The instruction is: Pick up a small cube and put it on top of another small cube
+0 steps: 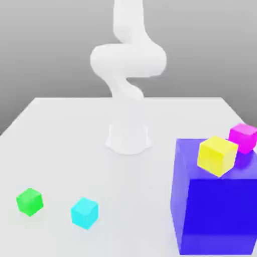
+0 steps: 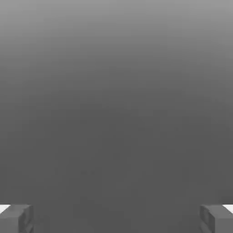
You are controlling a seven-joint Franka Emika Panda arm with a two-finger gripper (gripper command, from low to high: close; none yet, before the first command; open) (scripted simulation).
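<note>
Plainly, nothing of the task is done yet: the cyan cube (image 1: 84, 213) sits untouched on the white surface (image 1: 60, 135) at the near edge, toward the exterior view's left, and the green cube (image 1: 29, 202) rests just beyond arm's reach of it on the same near strip, further left, the two near each other but apart. Neither one carries anything. The whole job remains, by my reading: reach down, grasp the cyan one, lift it and set it squarely on the green. The cyan cube looks like a plain, flat-faced block, pale blue-green, the same size as its green neighbour, turned a little so that one corner faces the camera. On the near right stands a big blue block (image 1: 216, 206), far larger, with a yellow cube (image 1: 217, 155) on its top and a magenta cube (image 1: 244, 137) just behind that. Farther back, the arm (image 1: 128, 60) rises from its base (image 1: 129, 138) at mid-surface. In the hand view the gripper (image 2: 116, 218) has its jaws spread wide, with nothing between them.
</note>
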